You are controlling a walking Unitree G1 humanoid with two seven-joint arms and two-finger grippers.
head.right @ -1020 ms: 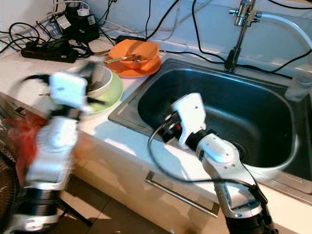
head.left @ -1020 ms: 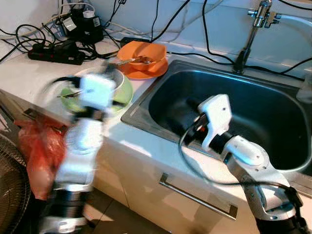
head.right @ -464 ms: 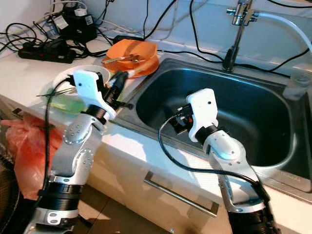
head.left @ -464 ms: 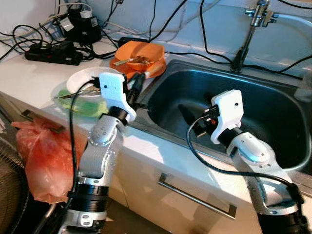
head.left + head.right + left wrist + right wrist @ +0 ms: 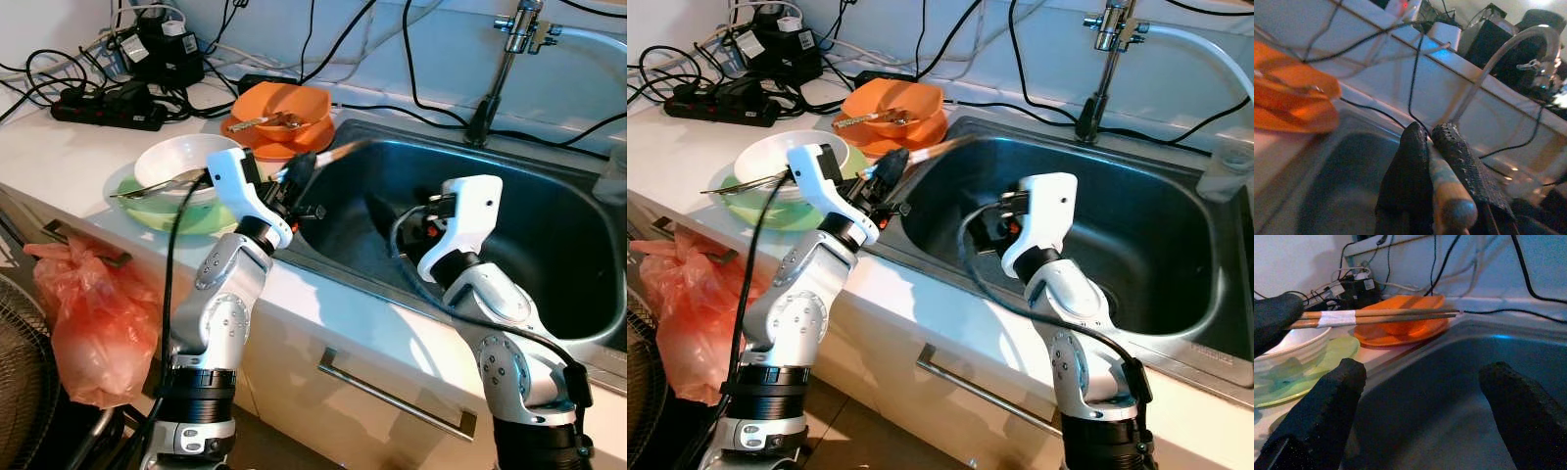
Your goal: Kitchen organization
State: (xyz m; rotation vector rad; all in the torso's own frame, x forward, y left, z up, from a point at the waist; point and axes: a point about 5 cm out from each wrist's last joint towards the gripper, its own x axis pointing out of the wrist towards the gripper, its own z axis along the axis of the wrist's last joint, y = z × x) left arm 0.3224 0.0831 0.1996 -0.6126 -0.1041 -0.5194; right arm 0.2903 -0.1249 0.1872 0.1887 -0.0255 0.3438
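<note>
We are carrying the chopsticks (image 5: 328, 154), clamped in our left gripper (image 5: 299, 174), over the left rim of the sink (image 5: 588, 338). Our right gripper (image 5: 1420, 396) is hovering above the basin, fingers apart. We are probably better lowering the tips well inside before releasing, clear of the orange bowl (image 5: 286, 106).

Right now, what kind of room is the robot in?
Most likely a home kitchen. There is a deep stainless steel sink with a chrome tap, and dirty dishes beside it: an orange bowl on an orange plate and a white bowl on a green plate.
</note>
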